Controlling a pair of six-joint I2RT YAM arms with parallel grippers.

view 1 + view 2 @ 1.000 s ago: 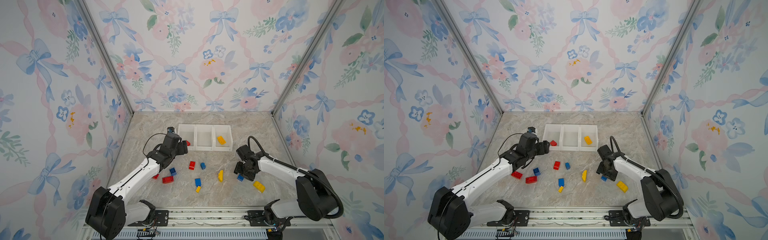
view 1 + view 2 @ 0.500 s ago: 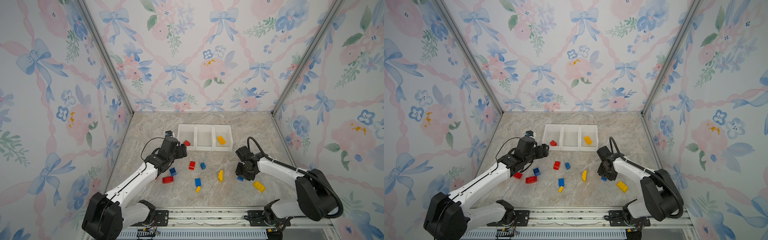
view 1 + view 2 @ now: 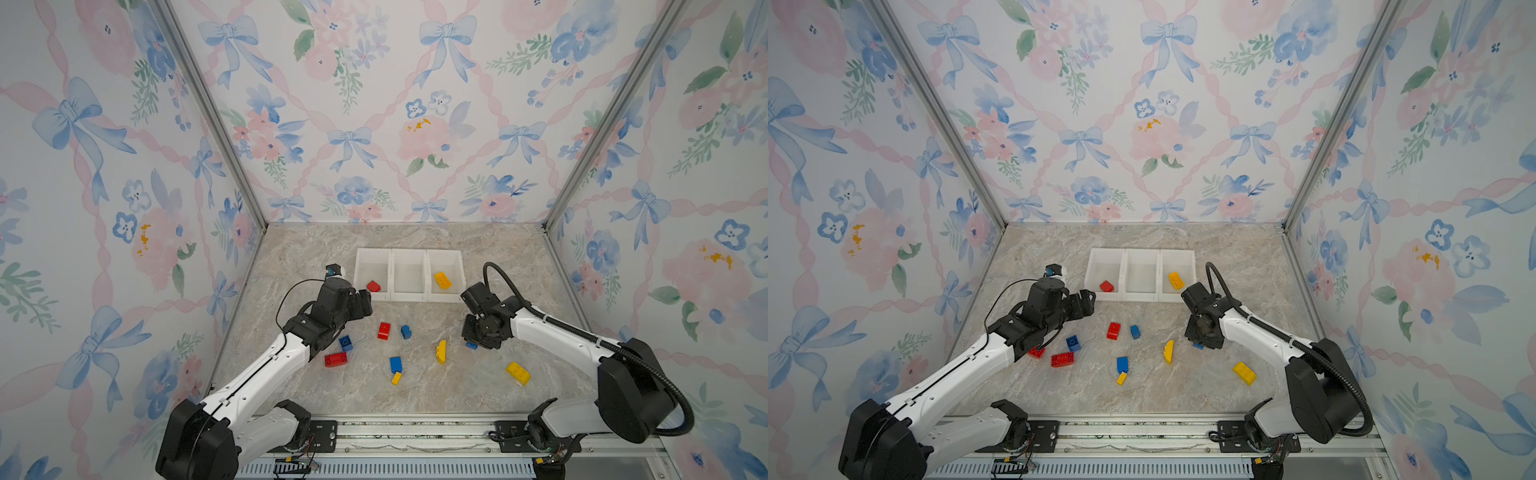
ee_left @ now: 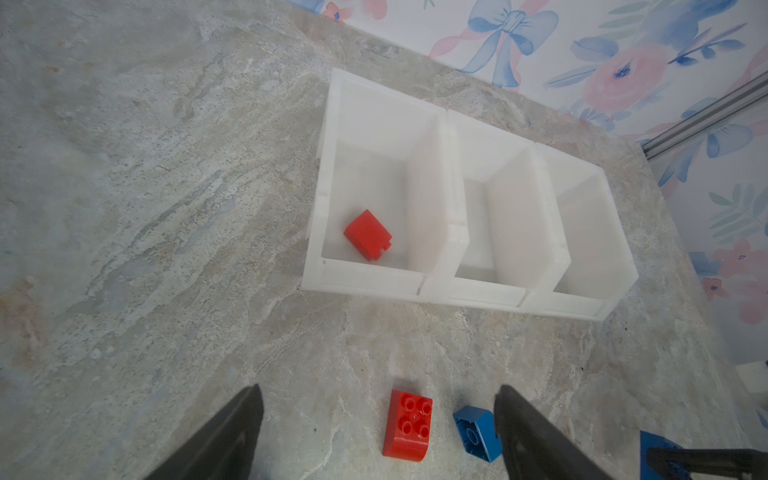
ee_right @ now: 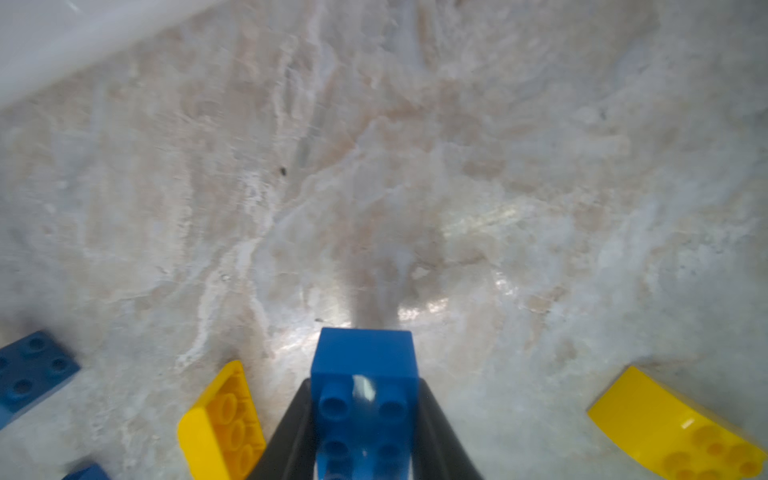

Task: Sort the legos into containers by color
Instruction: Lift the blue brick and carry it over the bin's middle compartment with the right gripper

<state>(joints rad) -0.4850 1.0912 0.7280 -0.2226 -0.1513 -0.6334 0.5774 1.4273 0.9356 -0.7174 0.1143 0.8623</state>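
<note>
Risk: right gripper (image 5: 365, 388) clamps blue brick (image 5: 363, 357) with overhang; could pivot loose before reaching containers (image 3: 390, 270). Left gripper (image 4: 378, 390) spread, empty.

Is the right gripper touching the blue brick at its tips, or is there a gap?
Touching. In the right wrist view, the right gripper's two black fingers press flat against both sides of the blue brick, with no gap visible.

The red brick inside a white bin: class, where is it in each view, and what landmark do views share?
Top view: red brick, near end of the leftmost of the containers.
Top view: red brick, same spot.
Left wrist: red brick in the end bin, by its front wall.
Right wrist: not in it.
Landmark: the three joined containers, clear except in the right wrist view.
</note>
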